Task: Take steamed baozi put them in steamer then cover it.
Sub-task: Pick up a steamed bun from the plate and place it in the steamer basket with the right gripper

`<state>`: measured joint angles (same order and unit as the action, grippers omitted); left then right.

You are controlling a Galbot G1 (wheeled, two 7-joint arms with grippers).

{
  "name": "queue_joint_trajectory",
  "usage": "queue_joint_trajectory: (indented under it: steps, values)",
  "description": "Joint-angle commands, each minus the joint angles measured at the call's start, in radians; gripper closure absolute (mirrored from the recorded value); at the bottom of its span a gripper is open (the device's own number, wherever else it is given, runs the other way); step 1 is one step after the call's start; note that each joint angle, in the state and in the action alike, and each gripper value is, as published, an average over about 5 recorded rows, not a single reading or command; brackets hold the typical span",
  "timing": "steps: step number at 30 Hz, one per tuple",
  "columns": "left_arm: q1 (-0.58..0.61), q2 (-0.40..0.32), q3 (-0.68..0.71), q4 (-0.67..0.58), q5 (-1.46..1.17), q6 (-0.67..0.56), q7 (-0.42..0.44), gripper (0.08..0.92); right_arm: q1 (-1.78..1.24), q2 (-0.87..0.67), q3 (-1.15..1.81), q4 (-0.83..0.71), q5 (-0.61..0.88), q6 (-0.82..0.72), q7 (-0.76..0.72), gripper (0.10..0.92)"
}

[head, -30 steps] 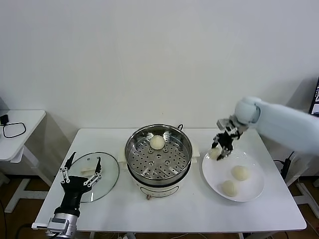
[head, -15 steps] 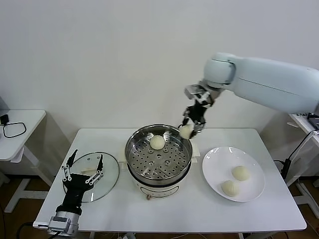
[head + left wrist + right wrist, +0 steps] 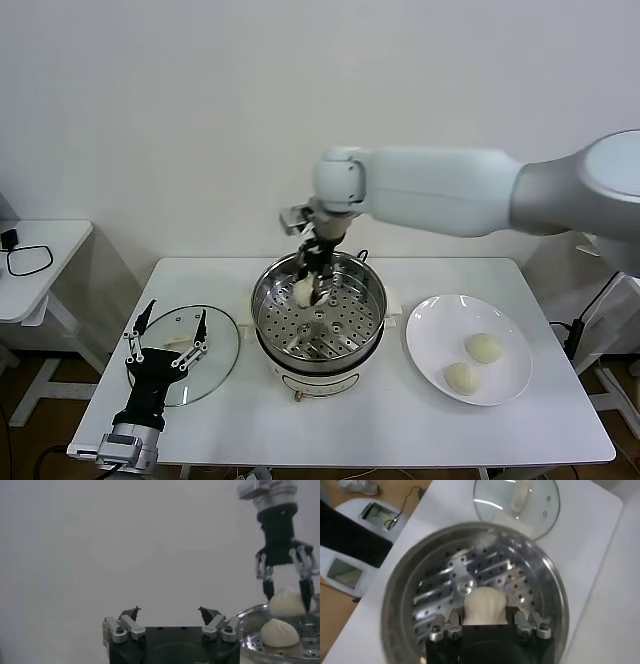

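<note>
While the left gripper (image 3: 165, 338) hangs with jaws spread wide over the glass lid (image 3: 205, 352), the right gripper (image 3: 311, 287) pinches 1 smooth off-white baozi (image 3: 303, 292) above the steamer (image 3: 360, 330). Another baozi (image 3: 279, 632) lies inside; 2 buns (image 3: 483, 348) rest on the plate (image 3: 430, 340).
</note>
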<state>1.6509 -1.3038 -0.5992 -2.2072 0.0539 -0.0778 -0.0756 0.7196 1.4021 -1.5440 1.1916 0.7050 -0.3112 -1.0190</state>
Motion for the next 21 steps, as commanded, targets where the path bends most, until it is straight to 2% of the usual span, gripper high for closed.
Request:
queue_joint_trajectory:
  steps: [1,10,17,21]
  values:
    - [0.000,0.001,-0.001,0.003,0.000,-0.001,-0.001,0.177,-0.069,0.108,-0.015,-0.057,0.023,-0.032,0.077,0.432]
    - [-0.004,0.002,-0.004,0.010,0.000,-0.003,-0.002,0.177,-0.106,0.116,-0.015,-0.082,-0.001,-0.028,0.080,0.401]
    - [-0.006,0.003,-0.006,0.014,-0.001,-0.003,-0.004,0.177,-0.110,0.102,-0.008,-0.072,-0.008,-0.027,0.093,0.246]
    - [-0.005,0.004,-0.006,0.014,-0.001,-0.004,-0.006,0.177,-0.087,0.055,0.009,-0.034,-0.016,-0.028,0.087,0.206]
